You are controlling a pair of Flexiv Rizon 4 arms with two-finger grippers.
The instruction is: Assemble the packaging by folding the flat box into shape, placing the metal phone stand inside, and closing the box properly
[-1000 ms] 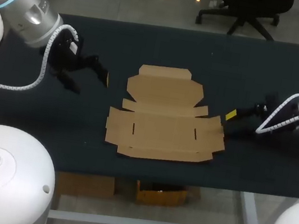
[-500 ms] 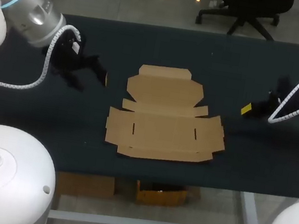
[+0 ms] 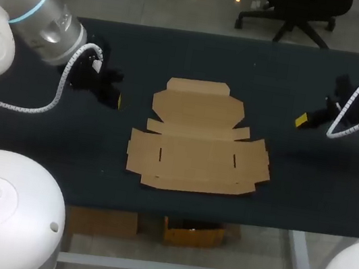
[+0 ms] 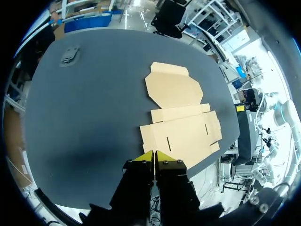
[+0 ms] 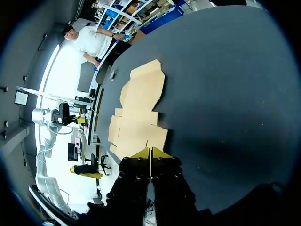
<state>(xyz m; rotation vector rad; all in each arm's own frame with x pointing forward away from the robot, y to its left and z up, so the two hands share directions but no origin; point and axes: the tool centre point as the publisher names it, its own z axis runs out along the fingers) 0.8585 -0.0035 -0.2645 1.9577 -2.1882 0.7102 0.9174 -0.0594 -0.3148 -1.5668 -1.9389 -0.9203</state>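
Note:
The flat cardboard box (image 3: 199, 141) lies unfolded at the middle of the table, its lid flap pointing to the far side. My left gripper (image 3: 116, 100) hovers to the left of the box, shut and holding nothing. My right gripper (image 3: 300, 120) hangs to the right of the box, clear of it, also shut and holding nothing. In the left wrist view the yellow tips (image 4: 154, 156) meet, with the box (image 4: 181, 117) ahead of them. A small grey metal phone stand (image 4: 69, 54) lies far beyond the box near the table's corner. The right wrist view shows closed tips (image 5: 150, 153) and the box (image 5: 138, 113) ahead.
The dark table (image 3: 258, 72) has bare surface on all sides of the box. Its front edge (image 3: 221, 217) runs close below the box's near flap. In the head view my left arm (image 3: 45, 14) covers the far left corner.
Both grippers went from open to shut. My right gripper drew back from the box's right flap, rightward and farther away. My left gripper shifted slightly and turned.

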